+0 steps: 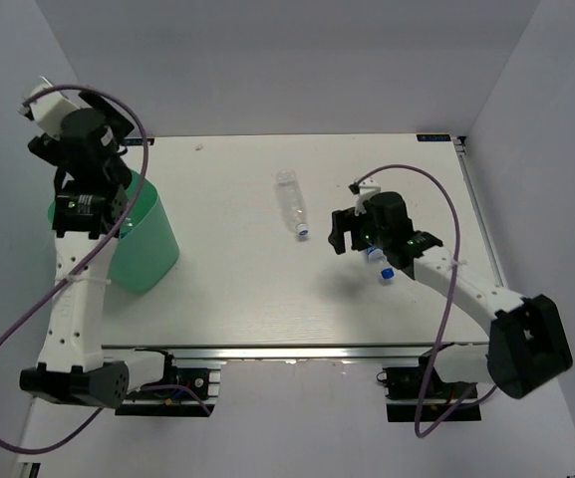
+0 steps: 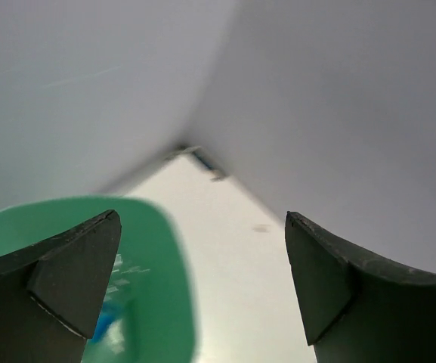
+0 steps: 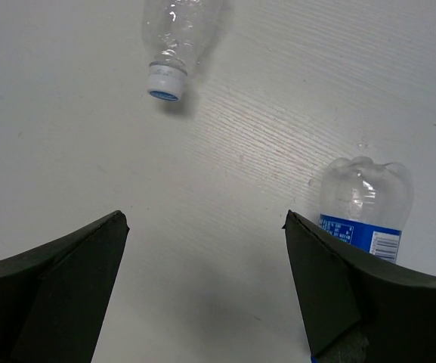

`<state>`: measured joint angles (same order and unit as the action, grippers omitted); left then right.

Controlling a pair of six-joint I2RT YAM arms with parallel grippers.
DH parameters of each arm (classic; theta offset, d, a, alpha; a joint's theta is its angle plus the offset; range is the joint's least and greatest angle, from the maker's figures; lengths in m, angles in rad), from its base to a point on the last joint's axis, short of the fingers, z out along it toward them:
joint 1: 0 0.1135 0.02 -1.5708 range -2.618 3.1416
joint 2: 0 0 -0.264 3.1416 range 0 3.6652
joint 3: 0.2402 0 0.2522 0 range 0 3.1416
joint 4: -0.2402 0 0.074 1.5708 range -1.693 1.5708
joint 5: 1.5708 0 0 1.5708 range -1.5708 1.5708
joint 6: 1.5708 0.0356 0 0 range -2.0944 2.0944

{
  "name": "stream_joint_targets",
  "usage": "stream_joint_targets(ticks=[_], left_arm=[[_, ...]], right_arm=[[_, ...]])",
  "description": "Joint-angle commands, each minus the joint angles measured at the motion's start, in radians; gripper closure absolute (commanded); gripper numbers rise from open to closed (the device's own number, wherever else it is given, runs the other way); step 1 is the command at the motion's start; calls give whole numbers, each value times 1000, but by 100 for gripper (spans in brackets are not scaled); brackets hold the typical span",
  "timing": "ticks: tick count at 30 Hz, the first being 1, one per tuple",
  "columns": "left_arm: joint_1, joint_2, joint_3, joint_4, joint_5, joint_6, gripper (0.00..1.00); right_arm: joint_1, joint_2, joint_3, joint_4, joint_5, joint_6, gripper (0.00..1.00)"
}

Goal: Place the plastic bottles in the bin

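The right tool (image 3: pixel 204 221) hangs spread over the white bench (image 3: pixel 66 113), with the clear blue-labelled plastic bottle (image 3: pixel 365 200) outside it at 3 o'clock, just beside one finger; closing here would shut on empty air, not grip it. A clear unlabelled blue-capped bottle (image 3: pixel 176 34) lies at 12 o'clock. The left arm (image 1: pixel 73 299) is reared high, the left tool (image 2: pixel 202 223) spread and empty over the mint-green plastic bin (image 1: pixel 152 244) at the bench's 9 o'clock.
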<state>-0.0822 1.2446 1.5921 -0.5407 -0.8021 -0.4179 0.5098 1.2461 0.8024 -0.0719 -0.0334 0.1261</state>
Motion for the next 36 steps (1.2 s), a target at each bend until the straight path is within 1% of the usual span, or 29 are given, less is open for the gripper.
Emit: stream_joint_targets(ticks=[1, 2, 3, 4, 5, 6, 7, 8, 9, 10, 11, 12, 15, 18, 20, 23, 24, 26, 27, 29, 30, 31, 33, 35, 36], left_arm=[[2, -60, 88, 102, 461, 28, 2], [2, -56, 69, 120, 540, 9, 2], [1, -53, 43, 174, 625, -14, 2], [-2, -48, 13, 208, 765, -31, 2], [-14, -45, -26, 249, 797, -48, 2], [-66, -42, -94, 305, 790, -65, 2], [-105, -21, -119, 315, 753, -62, 2], [-150, -5, -135, 317, 636, -47, 2], [-241, 15, -155, 312, 576, -15, 2], [-272, 56, -168, 318, 539, 2, 2], [-295, 76, -179, 324, 549, 14, 2], [-315, 97, -198, 326, 570, 13, 2], [-324, 145, -244, 364, 590, -31, 2], [-330, 151, -326, 410, 581, -54, 2], [-330, 144, -389, 430, 569, -73, 2], [-330, 128, -461, 459, 567, -104, 2], [-330, 118, -481, 484, 573, -120, 2], [-330, 112, -529, 507, 596, -142, 2], [-330, 108, -544, 533, 612, -160, 2], [-330, 107, -566, 579, 658, -183, 2], [-332, 105, -583, 603, 670, -199, 2], [-332, 107, -590, 613, 685, -209, 2], [-335, 108, -613, 643, 693, -243, 2], [-341, 116, -633, 671, 718, -257, 2], [-347, 122, -644, 689, 724, -268, 2]], right_arm=[[33, 111, 114, 29, 73, -37, 11], [39, 142, 138, 34, 69, -37, 11], [44, 177, 162, 38, 67, -34, 11], [53, 246, 217, 40, 72, -20, 11], [61, 278, 240, 43, 73, -16, 11], [78, 346, 268, 46, 81, -11, 11], [87, 378, 321, 44, 87, -6, 11], [98, 407, 345, 49, 93, -6, 11], [107, 465, 365, 56, 104, -9, 11], [119, 496, 385, 91, 110, -3, 11], [121, 527, 427, 96, 116, 4, 11], [124, 588, 451, 98, 144, 16, 11], [125, 700, 538, 90, 190, 61, 11], [125, 778, 596, 73, 199, 101, 11], [127, 800, 600, 76, 187, 115, 11], [127, 808, 569, 101, 149, 121, 25], [128, 799, 557, 118, 133, 121, 36], [127, 777, 514, 142, 118, 121, 46], [128, 750, 494, 174, 104, 121, 55], [130, 715, 434, 207, 75, 110, 64], [130, 676, 411, 227, 49, 107, 71], [130, 656, 388, 259, 41, 106, 74], [133, 592, 321, 290, -43, 98, 78], [137, 547, 244, 355, -97, 113, 80], [142, 503, 219, 383, -150, 122, 82]])
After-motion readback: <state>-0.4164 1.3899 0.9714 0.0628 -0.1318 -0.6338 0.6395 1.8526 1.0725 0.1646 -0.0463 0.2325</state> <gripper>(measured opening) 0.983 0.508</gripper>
